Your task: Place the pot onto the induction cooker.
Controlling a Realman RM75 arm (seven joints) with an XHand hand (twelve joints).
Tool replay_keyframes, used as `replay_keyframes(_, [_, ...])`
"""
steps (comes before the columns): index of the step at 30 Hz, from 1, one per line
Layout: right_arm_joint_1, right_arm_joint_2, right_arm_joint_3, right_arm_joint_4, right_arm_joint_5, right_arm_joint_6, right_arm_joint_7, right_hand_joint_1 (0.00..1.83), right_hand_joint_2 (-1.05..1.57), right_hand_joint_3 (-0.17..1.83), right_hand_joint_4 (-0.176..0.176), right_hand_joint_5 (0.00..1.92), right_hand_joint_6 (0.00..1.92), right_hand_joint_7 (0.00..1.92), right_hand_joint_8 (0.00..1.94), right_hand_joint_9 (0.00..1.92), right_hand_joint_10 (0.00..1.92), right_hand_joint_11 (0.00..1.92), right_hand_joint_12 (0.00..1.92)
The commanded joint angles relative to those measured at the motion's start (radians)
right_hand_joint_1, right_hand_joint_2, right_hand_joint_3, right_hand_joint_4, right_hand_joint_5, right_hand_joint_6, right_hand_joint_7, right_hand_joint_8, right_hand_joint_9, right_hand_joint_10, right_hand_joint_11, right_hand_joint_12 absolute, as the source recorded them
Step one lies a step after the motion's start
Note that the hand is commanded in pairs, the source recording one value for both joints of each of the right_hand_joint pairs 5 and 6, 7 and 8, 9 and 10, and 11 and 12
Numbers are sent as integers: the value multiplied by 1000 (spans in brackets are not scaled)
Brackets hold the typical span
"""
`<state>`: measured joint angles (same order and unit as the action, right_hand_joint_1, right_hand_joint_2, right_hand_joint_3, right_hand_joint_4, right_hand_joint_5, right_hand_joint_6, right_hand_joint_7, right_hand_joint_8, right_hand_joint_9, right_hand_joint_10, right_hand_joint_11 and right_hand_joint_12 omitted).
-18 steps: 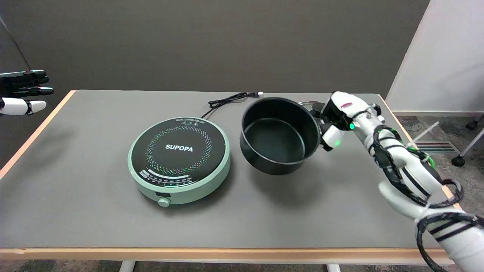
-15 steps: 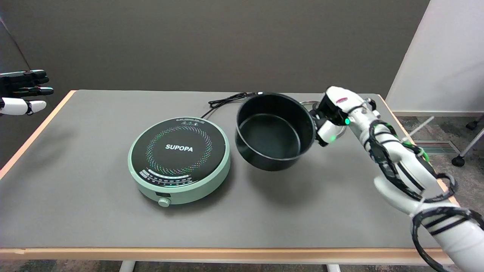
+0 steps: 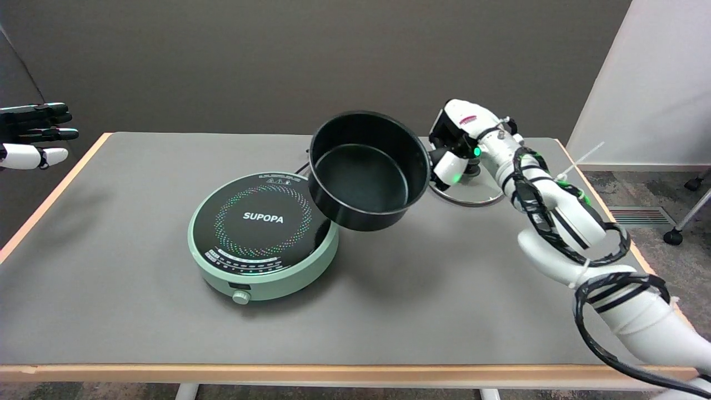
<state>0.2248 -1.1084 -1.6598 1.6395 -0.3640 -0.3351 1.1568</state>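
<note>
Since the earlier frame I had carried the pot (image 3: 366, 169) up and leftward; it hung at frame centre, overlapping the cooker (image 3: 263, 233). My fingers (image 3: 444, 166) gripped its right side; rigid, probably weighty, tilting.

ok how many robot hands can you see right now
2. The right hand is at the upper right above the table, holding the black pot by its side over the induction cooker's right edge. The idle left hand is in the air at the far left edge.

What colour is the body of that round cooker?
Pale mint green, with a black glass top; the cooker shows plainly in the head view.
</note>
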Motion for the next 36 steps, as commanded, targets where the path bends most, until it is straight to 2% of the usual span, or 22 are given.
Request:
replay_keyframes(1, [122,-42,-53,-27,-115,115,26,1321,-257,1833,-102,1745,1745,1745,1745,1745,1745,1745,1745])
replay_keyframes(6, [109,-31,-55,-22,-126,197,81,1321,-281,1833,-106,1734,1734,1734,1734,1734,1734,1734,1734])
replay_keyframes(14, [95,-70,-93,6,-117,140,84,1323,-336,1833,-112,1720,1720,1720,1720,1720,1720,1720,1720])
replay_keyframes(19, [105,-136,-156,-29,-89,0,69,1328,-355,1833,-113,1719,1719,1719,1719,1719,1719,1719,1719])
replay_keyframes(25, [157,-241,-201,-129,28,-90,-33,1329,-394,1833,-117,1709,1709,1709,1709,1709,1709,1709,1709])
replay_keyframes(31, [234,-362,-219,-211,-23,-117,-91,1340,-458,1833,-121,1702,1702,1702,1702,1702,1702,1702,1702])
replay_keyframes(36, [297,-451,-234,-288,-127,-133,-105,1339,-482,1833,-124,1690,1690,1690,1690,1690,1690,1690,1690])
